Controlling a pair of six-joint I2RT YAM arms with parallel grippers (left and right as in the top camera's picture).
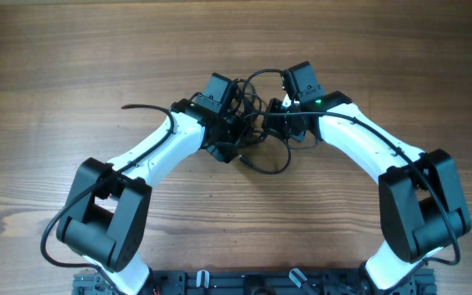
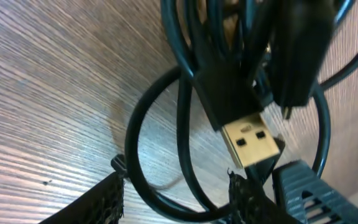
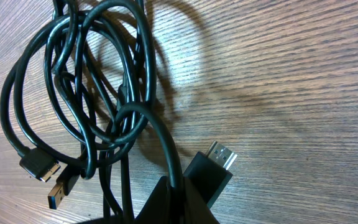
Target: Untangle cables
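Bunching on the wooden table (image 1: 56, 49), the cables (image 1: 255, 121) loop between parted left jaws while right jaws pinch one strand.

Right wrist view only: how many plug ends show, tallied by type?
Plug ends on the cables, right wrist view:
HDMI-style plug: 1
USB-A plug: 1
Wide micro-USB-style plug: 1
Total: 3

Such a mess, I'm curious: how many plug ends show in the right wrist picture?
3: a dark plug and a blue-tipped plug together lower left, a larger plug lower centre. The cables may hide more.
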